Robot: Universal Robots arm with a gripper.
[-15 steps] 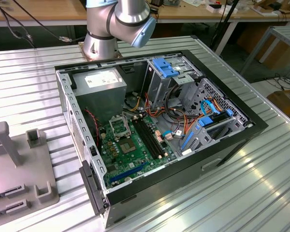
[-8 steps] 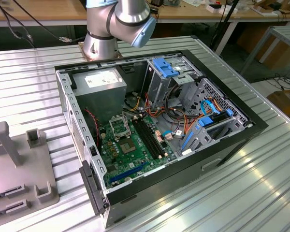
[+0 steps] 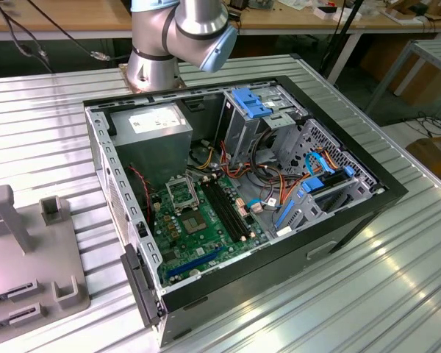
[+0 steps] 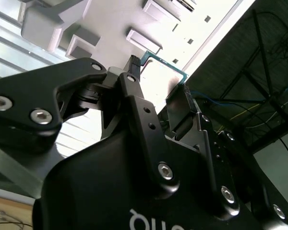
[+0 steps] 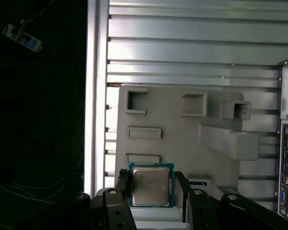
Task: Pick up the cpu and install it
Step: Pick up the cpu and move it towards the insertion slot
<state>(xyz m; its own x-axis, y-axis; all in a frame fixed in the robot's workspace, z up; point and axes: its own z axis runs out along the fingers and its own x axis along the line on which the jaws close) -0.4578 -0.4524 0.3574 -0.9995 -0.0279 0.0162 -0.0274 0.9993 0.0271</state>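
The gripper [image 5: 152, 186] is closed on the cpu [image 5: 151, 188]. Its two fingers [image 4: 132, 67] press on two opposite edges, so the chip lies directly between them and not off to any side. The cpu is flat, with its pale metal top facing the first wrist view. It hangs over the grey holder tray [image 5: 182, 143], near one edge of that tray, and I judge it is apart from it. Being square, it has no long axis, and its edges run parallel to the tray's edges. The socket [image 3: 182, 193] sits on the motherboard [image 3: 206, 228] inside the open case [image 3: 331, 239].
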